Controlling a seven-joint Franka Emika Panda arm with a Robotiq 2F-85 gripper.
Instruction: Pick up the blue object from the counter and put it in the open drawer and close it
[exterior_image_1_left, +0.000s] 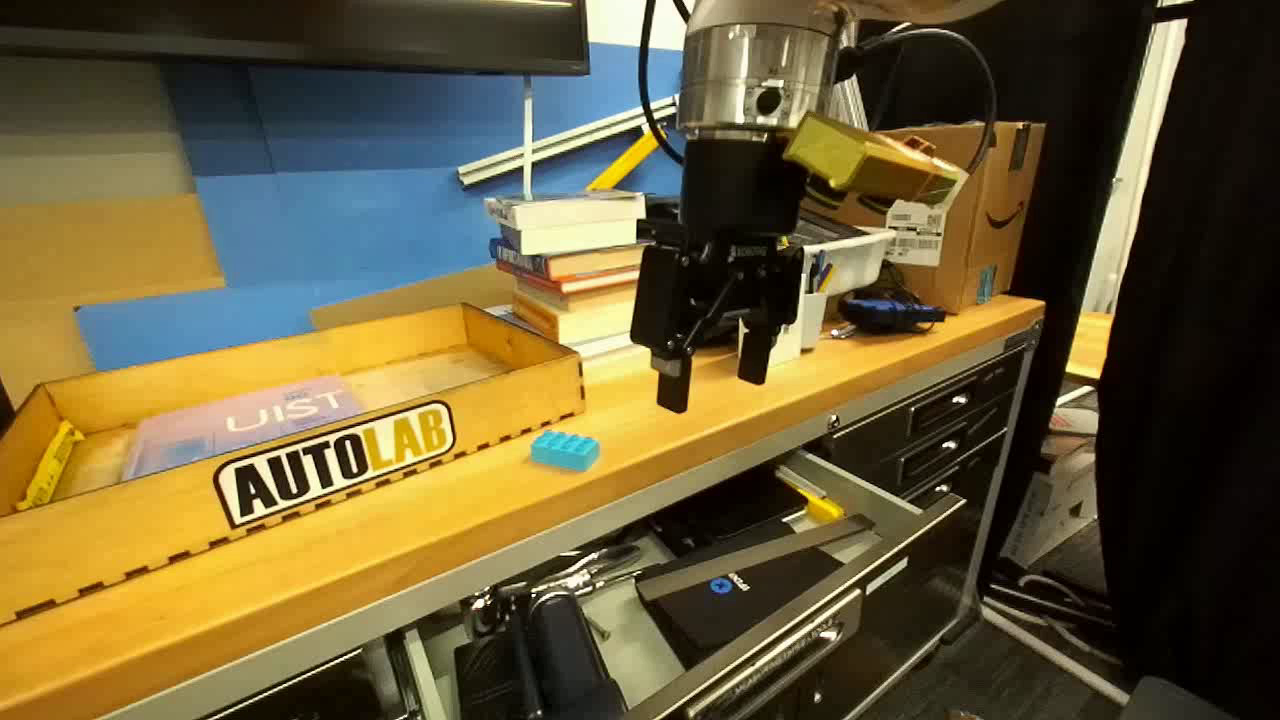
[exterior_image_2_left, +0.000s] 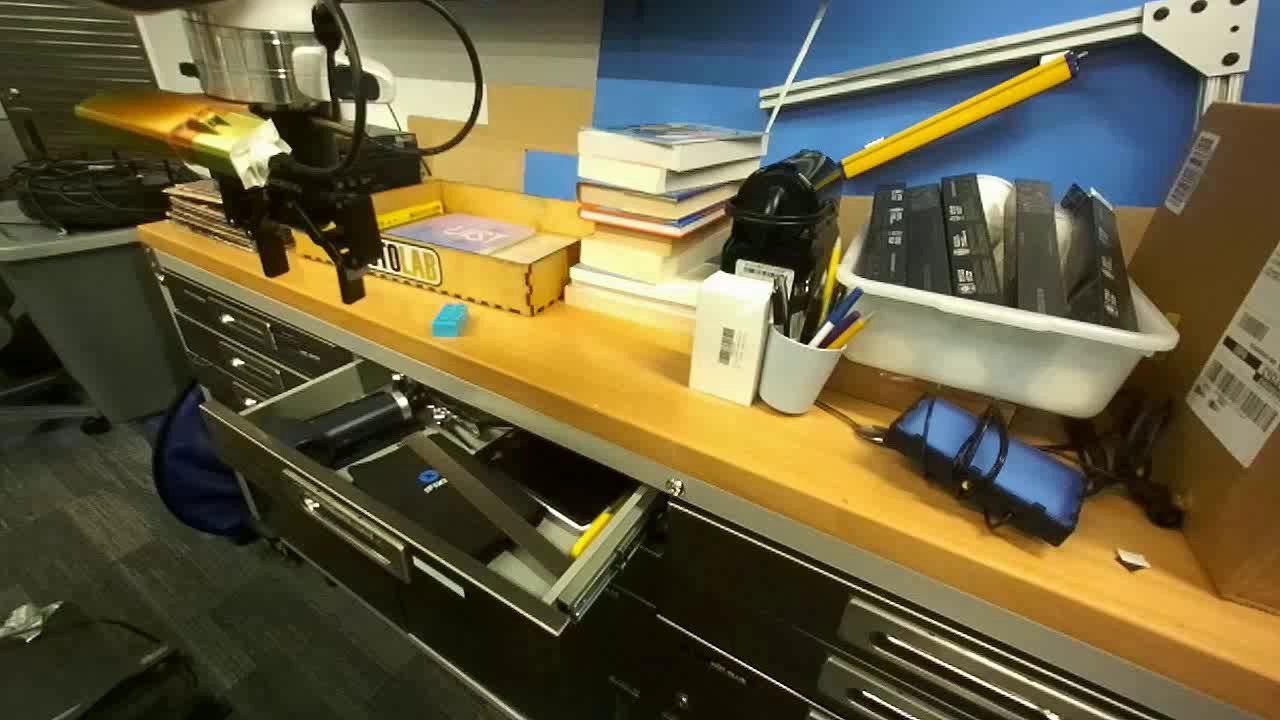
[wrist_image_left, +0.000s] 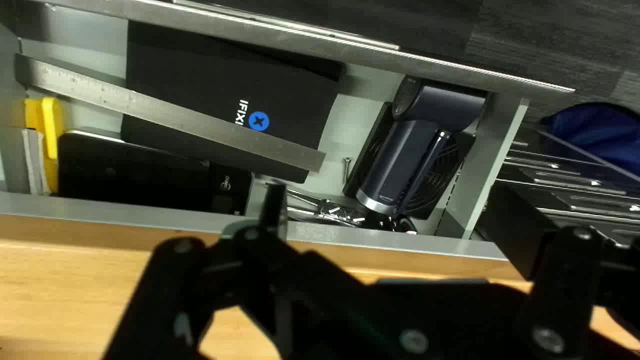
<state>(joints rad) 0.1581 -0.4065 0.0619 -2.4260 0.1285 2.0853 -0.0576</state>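
Fingers are hanging wide apart in midair, gripping nothing. The block is lying on the bench, just beside the tray. Below, the drawer is standing open; inside, a ruler is resting across a box.

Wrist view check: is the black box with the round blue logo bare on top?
No: a metal ruler lies slantwise across the black box in the open drawer.
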